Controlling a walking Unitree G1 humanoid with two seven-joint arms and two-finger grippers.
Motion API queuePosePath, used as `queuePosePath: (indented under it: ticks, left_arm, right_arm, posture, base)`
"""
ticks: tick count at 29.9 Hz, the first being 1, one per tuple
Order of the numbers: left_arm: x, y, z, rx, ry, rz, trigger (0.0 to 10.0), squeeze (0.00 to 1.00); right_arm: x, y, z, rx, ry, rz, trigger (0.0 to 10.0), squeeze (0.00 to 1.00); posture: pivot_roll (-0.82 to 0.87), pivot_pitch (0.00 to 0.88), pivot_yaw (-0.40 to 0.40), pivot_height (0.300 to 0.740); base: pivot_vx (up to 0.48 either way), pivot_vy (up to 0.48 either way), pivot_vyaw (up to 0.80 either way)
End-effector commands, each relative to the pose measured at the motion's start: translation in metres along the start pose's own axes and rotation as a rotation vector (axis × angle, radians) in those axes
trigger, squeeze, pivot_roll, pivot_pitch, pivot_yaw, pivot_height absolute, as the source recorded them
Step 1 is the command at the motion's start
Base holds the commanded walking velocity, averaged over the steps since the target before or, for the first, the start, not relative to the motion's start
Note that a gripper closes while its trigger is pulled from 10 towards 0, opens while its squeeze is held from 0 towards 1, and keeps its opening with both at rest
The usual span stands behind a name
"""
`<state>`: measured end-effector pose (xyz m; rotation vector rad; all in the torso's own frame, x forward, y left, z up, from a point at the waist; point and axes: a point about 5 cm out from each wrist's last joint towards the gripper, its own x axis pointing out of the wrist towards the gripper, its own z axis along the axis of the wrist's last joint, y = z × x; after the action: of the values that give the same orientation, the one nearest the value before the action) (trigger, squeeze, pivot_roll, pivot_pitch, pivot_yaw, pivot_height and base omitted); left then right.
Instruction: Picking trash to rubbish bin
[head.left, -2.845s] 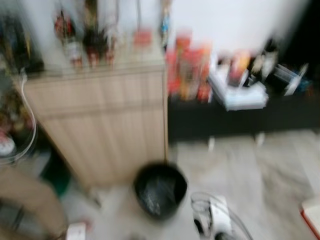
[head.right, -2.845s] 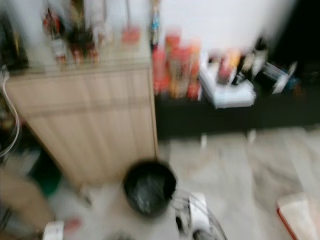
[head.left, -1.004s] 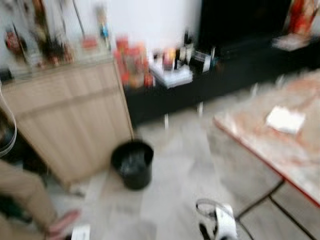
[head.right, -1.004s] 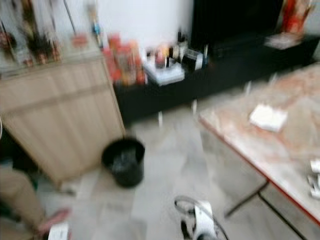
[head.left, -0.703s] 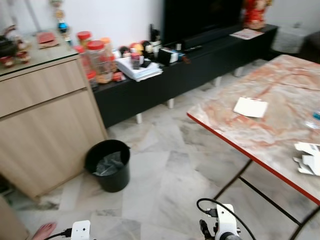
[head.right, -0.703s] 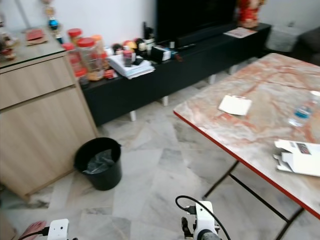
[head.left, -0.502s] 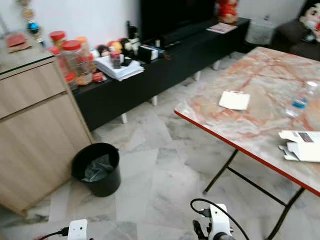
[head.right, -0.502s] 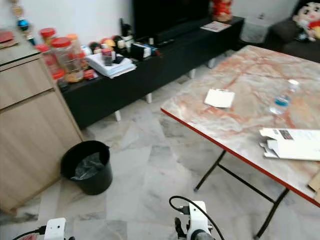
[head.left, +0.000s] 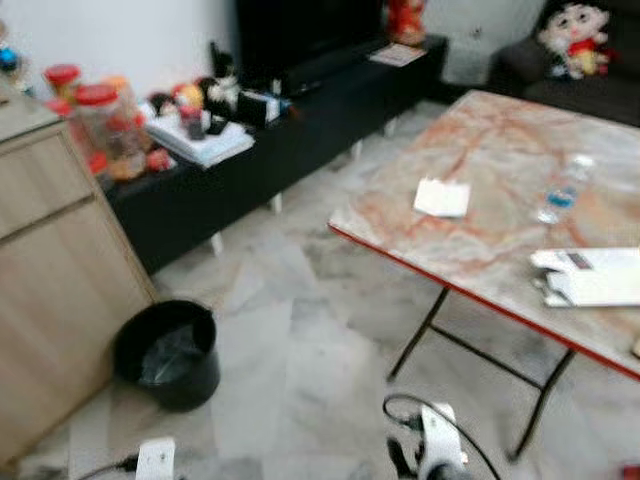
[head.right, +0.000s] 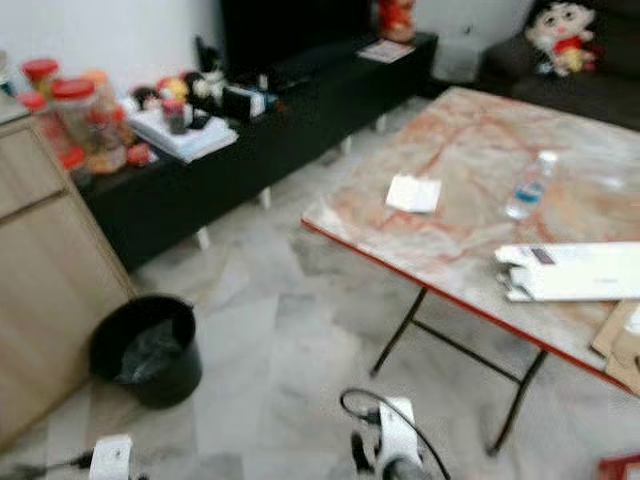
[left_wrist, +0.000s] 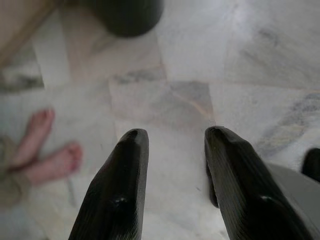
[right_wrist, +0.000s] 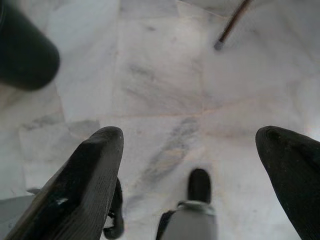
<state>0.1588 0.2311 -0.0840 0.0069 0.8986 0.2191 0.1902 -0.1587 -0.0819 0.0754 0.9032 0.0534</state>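
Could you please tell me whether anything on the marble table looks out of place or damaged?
A flattened white carton lies open near the marble table's front edge, and torn brown cardboard sits right at that edge, nearer than the carton. A water bottle stands upright. Nothing looks spilled.

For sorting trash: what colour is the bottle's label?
Blue, on the clear bottle; best seen in the right eye view.

Black bin (head.left: 167, 352), red-veined marble table (head.left: 500, 190), grey-veined white floor (head.left: 290, 340).

Grey marble floor (head.left: 300, 330), wooden cabinet (head.left: 50, 270), long black TV bench (head.left: 300, 110), marble-topped folding table (head.left: 500, 190).
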Motion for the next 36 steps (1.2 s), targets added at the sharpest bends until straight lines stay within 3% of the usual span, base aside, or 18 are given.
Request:
queuePosePath:
  ticks: [1,16,23,36]
  left_arm:
    - [0.0005,-0.0030,0.0009,0.005,0.001,-0.004,10.0,0.00]
    - [0.0003,-0.0012,-0.0003,0.020,0.009,-0.003,10.0,0.00]
    - [0.0001,0.0013,-0.0023,0.105,0.030,0.015,10.0,0.00]
    - [-0.0002,0.0031,-0.0038,0.082,0.039,0.024,10.0,0.00]
  right_arm:
    - [-0.0011,-0.0067,-0.0016,0.005,0.009,-0.022,10.0,0.00]
    - [-0.0007,-0.0056,-0.0005,0.011,0.004,-0.024,10.0,0.00]
    - [-0.0008,-0.0052,-0.0014,0.012,0.007,-0.023,10.0,0.00]
    - [-0.0007,-0.0047,-0.0014,0.013,0.007,-0.023,10.0,0.00]
  posture:
    - [0.05,0.003,0.024,0.740]
    - [0.05,0.005,0.031,0.740]
    - [0.05,0.008,0.032,0.740]
    - [0.05,0.007,0.035,0.740]
  base:
    - [0.000,0.000,-0.74]
    - [0.000,0.000,-0.73]
    - [0.000,-0.237,-0.74]
    - [0.000,-0.036,-0.74]
